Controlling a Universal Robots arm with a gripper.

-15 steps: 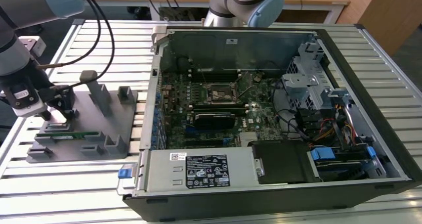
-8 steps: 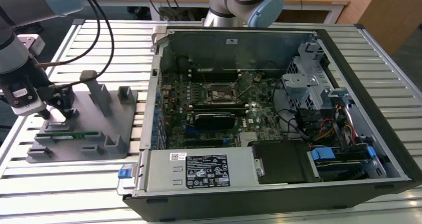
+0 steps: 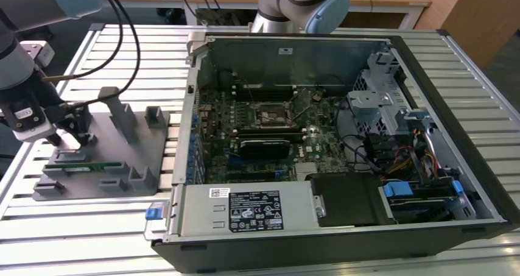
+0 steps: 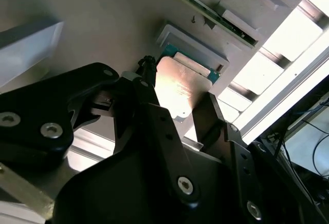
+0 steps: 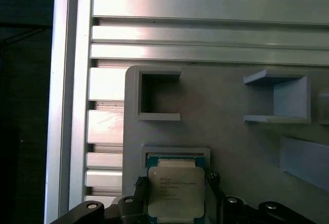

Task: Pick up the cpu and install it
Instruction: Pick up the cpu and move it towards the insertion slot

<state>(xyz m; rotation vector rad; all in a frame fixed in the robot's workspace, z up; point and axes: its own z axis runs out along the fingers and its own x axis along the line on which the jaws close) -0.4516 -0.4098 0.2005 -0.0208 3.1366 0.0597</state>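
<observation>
Grey printed fixture plate (image 3: 106, 145) sits on the slatted aluminium table (image 3: 97, 233), at 9 o'clock of the open PC case (image 3: 293, 60) in the exterior view.

Hidden / unclear:
- First wrist view: the cpu (image 5: 176, 193) is cut by the frame edge along its near side. The gripper (image 5: 176, 183) body is mostly out of frame.
- Second wrist view: the black linkage (image 4: 164, 147) covers the near part of the cpu (image 4: 180, 88). The shiny lid and slivers of green edge come through, and glare washes out the lid surface.
- Exterior view: the gripper (image 3: 69, 136) stands over the pocket, so seating depth is hard to judge from there.
- The motherboard socket (image 3: 267, 113) in the case is small and dark, with no detail readable inside it.

Cpu location: it lies flat in a shallow square pocket (image 5: 175, 152) near one edge of the fixture plate, with the green board edge inside the pocket rim. The green memory stick (image 3: 81, 166) lies on the same plate, at 6 o'clock of the gripper in the exterior view and close by.

Claw: the fingers (image 5: 140, 184) are narrowed to the cpu's width, one on each of two opposite side edges. No gap is visible on either side in both wrist views, so I read it as pinching the cpu. The cpu is level and not raised out of the pocket as far as I can see.
</observation>
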